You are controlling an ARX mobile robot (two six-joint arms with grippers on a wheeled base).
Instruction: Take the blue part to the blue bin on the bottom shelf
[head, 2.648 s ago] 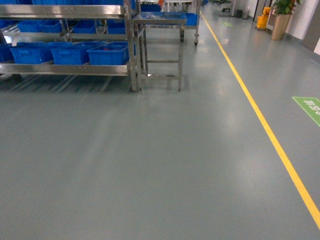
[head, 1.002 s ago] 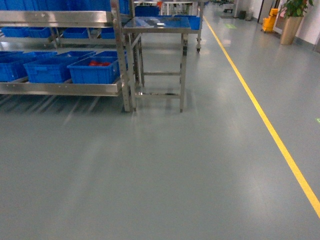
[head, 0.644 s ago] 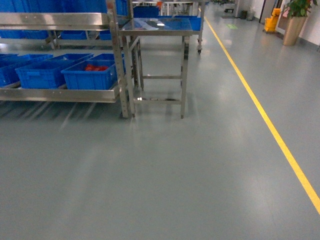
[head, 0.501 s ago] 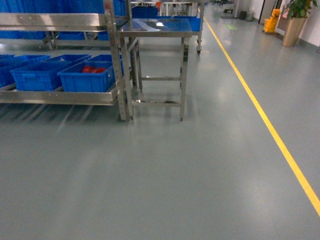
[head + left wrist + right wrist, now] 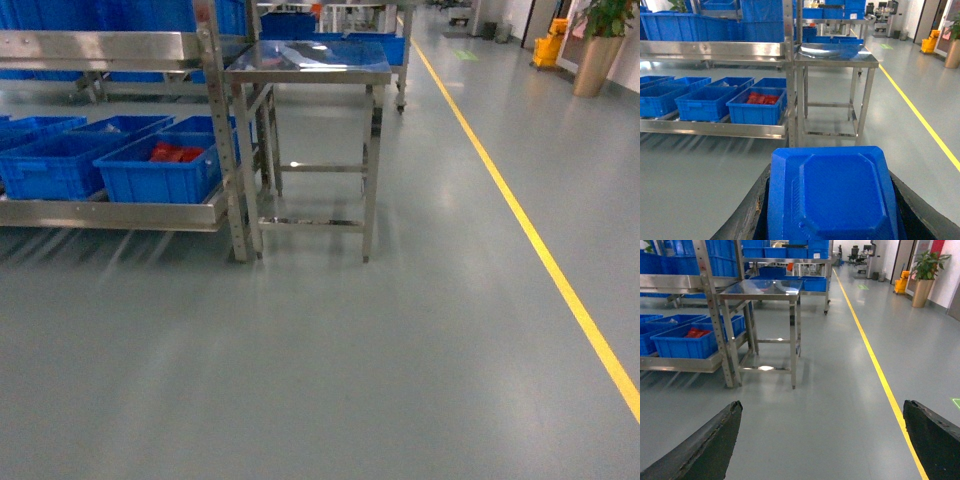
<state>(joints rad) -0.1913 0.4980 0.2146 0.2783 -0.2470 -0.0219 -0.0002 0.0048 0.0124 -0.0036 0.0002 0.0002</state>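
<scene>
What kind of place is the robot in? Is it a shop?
Probably a factory or warehouse, not a shop. Steel racks hold rows of blue crates, one crate with red bags on the bottom shelf. A steel table stands beside it, and a yellow line marks the grey floor.

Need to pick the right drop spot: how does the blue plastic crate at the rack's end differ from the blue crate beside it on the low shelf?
The end blue plastic crate nearest the rack post holds red items; the neighbouring blue crate shows no red, though its inside is only partly visible. The end crate sits next to the square steel table; the neighbour is farther left. Both are ribbed, bright blue, on the low steel shelf.
</scene>
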